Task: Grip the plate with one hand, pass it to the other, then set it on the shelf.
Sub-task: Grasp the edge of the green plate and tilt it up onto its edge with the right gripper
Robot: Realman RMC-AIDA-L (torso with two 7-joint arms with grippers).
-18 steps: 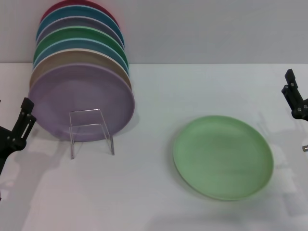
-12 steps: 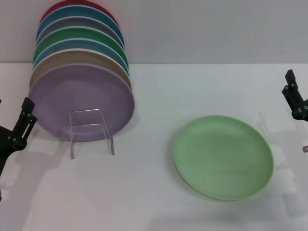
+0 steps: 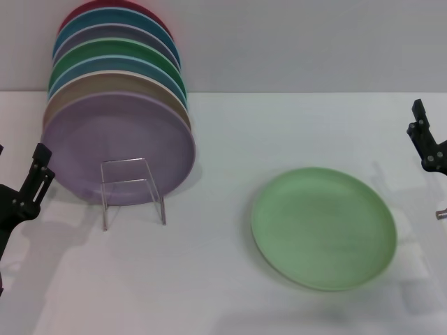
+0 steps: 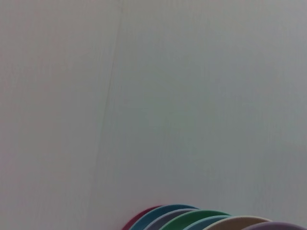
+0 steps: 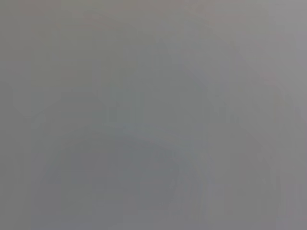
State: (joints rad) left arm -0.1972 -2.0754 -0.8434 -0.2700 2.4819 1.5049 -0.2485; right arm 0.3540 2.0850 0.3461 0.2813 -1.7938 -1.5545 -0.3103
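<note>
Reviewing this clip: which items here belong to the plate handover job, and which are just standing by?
In the job:
- light green plate, flat on the table
- silver wire plate rack, left of it
- left gripper, at the left edge
- right gripper, at the right edge

Standing by:
- lilac plate, front of the upright row
- other coloured plates behind it

Bright, even, diffuse light over the white desk (image 3: 230,279); no glare. Soft pale shadows beside the plate (image 3: 324,227) toward the desk's right edge and under the left gripper near the left edge. Right wrist view flat grey, wholly featureless; left wrist view mostly blank wall.
</note>
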